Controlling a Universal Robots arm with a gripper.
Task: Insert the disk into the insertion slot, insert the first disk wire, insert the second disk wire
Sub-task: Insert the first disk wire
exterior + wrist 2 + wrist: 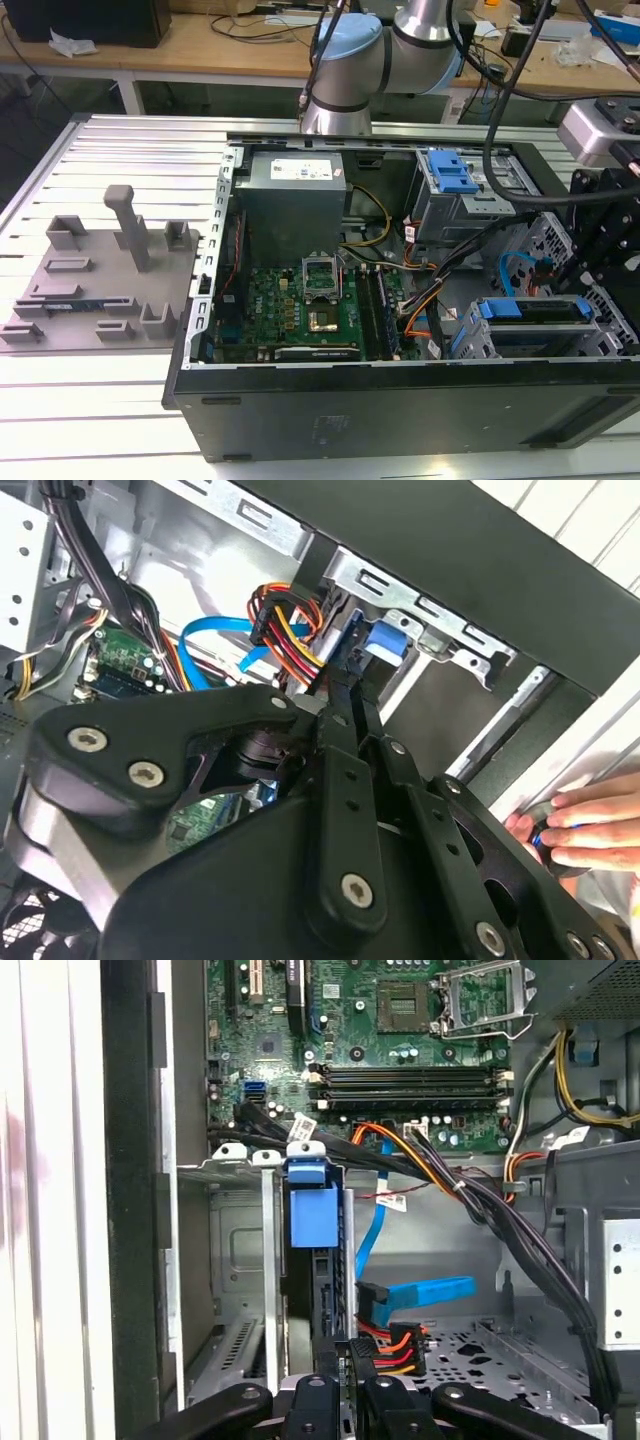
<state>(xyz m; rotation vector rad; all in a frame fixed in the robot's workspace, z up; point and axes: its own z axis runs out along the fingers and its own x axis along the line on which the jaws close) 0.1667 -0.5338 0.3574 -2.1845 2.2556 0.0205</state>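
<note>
I judge the disk [318, 1280] seated on edge in the insertion slot [240, 1260], so the first-wire step is in hand. My hand [345, 1365] sits just beside the power plug [392, 1345]; it is nearly closed. Mating calls for squaring the plug to the disk's rear edge.

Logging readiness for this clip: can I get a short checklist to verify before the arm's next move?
1. Disk seated in the insertion slot: ok, it sits inside the cage.
2. Blue wire plugged into the disk: cannot tell.
3. Power plug with red, orange and yellow leads seated: cannot tell.
4. Hand close to that plug: ok.
5. People clear of the case: not ok, a person's fingers rest just outside its wall.
</note>
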